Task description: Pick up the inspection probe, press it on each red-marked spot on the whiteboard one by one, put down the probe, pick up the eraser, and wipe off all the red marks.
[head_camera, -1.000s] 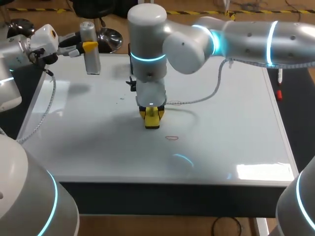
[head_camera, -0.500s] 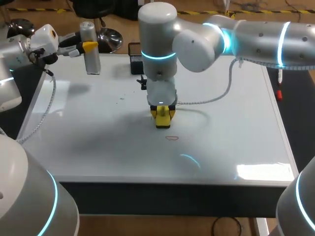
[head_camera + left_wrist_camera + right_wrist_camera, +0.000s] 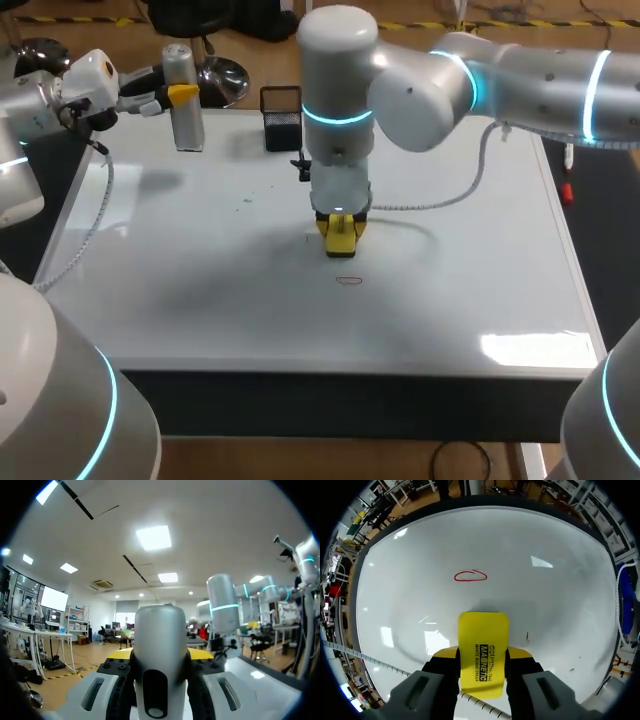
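Between the right jaws, closed on its two sides, the yellow eraser (image 3: 483, 652) was held low at the whiteboard (image 3: 480, 260); contact could not be confirmed. Within the last second it had been carried sideways towards one of two red marks (image 3: 470, 576), found just ahead and untouched. The eraser was recorded as a flat yellow slab with black print. The silver probe (image 3: 160, 665) was clamped in the left jaws, above the whiteboard's far left corner.

Left arm (image 3: 40, 390) and right arm (image 3: 520, 70): glossy silver-white cylindrical links, glowing cyan joint rings, grey braided cables (image 3: 375, 662). Right tool (image 3: 484, 652): black fingers, yellow tips.
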Robot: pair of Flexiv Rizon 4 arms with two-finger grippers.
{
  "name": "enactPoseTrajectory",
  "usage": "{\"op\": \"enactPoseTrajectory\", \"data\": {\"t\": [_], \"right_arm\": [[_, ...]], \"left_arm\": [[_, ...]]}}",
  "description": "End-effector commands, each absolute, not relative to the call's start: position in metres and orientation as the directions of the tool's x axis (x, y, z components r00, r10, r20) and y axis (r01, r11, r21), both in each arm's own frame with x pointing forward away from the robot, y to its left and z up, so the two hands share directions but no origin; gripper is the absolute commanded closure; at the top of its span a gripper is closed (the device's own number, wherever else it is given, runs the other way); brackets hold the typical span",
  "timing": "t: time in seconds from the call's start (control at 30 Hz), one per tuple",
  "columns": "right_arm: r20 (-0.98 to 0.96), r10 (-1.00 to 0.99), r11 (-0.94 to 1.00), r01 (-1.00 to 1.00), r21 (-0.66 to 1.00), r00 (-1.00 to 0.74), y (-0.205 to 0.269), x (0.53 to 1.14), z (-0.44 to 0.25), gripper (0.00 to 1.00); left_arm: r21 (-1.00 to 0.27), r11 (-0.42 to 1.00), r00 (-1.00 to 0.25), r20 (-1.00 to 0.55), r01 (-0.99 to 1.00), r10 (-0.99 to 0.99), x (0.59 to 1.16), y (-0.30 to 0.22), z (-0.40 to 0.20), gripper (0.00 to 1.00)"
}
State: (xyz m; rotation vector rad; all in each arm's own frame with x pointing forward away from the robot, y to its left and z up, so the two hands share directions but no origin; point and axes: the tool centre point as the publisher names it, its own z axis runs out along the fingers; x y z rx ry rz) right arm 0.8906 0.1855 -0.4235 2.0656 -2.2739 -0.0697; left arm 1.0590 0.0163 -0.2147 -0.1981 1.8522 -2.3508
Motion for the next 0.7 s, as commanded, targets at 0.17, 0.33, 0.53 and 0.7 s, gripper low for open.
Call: {"op": "enactPoseTrajectory", "data": {"t": [0.17, 0.33, 0.53, 0.7], "right_arm": [[-0.019, -0.995, 0.097, -0.995, 0.035, -0.098, 0.138, 0.913, -0.354, 1.0], [-0.026, -0.994, 0.104, -0.994, 0.02, -0.105, 0.109, 0.933, -0.347, 1.0], [-0.01, -0.99, 0.141, -0.99, 0.008, -0.141, 0.068, 0.955, -0.343, 1.0], [-0.004, -0.989, 0.148, -0.989, 0.0, -0.148, 0.037, 0.971, -0.34, 1.0]], "left_arm": [[-0.973, -0.23, -0.98, 0.015, 0.032, -0.197, 1.058, 0.015, -0.213, 1.0], [-0.973, -0.23, -0.98, 0.015, 0.032, -0.197, 1.058, 0.015, -0.213, 1.0], [-0.973, -0.23, -0.98, 0.015, 0.032, -0.197, 1.058, 0.015, -0.213, 1.0], [-0.973, -0.23, -0.98, 0.015, 0.032, -0.197, 1.058, 0.015, -0.213, 1.0]]}}
